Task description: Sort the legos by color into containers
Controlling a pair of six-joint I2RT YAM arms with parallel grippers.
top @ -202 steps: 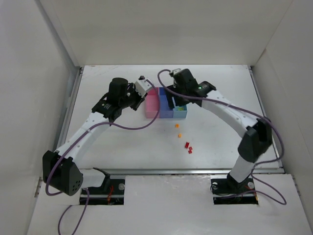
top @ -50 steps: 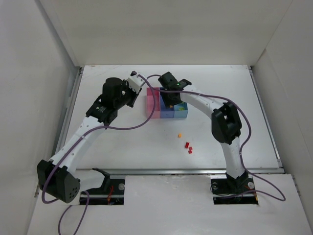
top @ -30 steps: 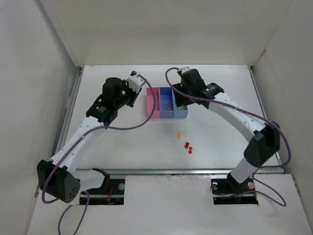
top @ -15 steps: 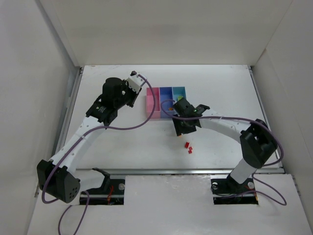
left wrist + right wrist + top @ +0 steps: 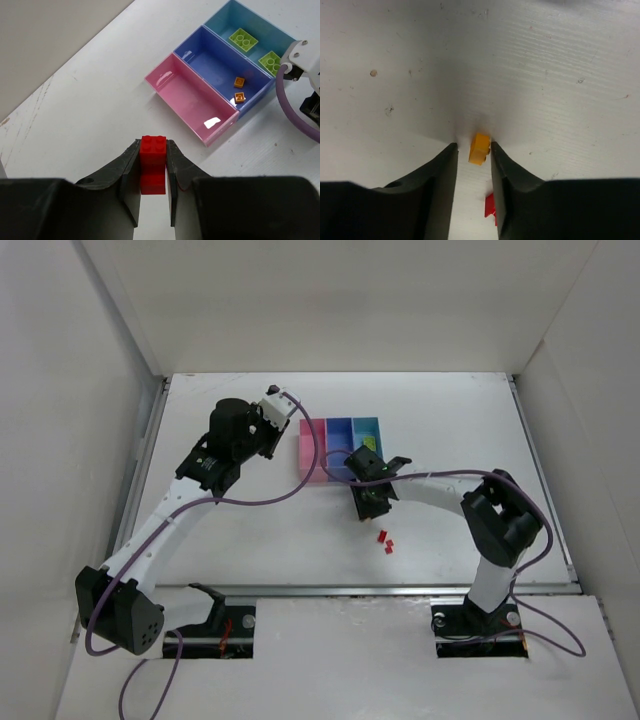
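My left gripper (image 5: 152, 146) is shut on a red lego (image 5: 153, 165) and hangs over the table, left of the containers. These stand in a joined row: pink (image 5: 192, 97), blue (image 5: 215, 62) and teal (image 5: 227, 22). The pink one shows nothing inside. Two orange legos (image 5: 239, 89) lie in the blue one and two lime-green legos (image 5: 243, 39) in the teal one. My right gripper (image 5: 472, 146) is down on the table in front of the containers, jaws either side of an orange lego (image 5: 479, 148). The lego touches the right finger; a gap remains at the left finger.
Three small red legos (image 5: 385, 538) lie on the table just near of the right gripper; one (image 5: 490, 205) shows between its fingers. White walls enclose the table on three sides. The right arm's purple cable (image 5: 290, 115) loops beside the teal bin.
The right gripper has come away from the bins, dropped to the table over the loose orange lego, and its jaws have narrowed round it. The left arm has drawn back and up a little with its red lego.
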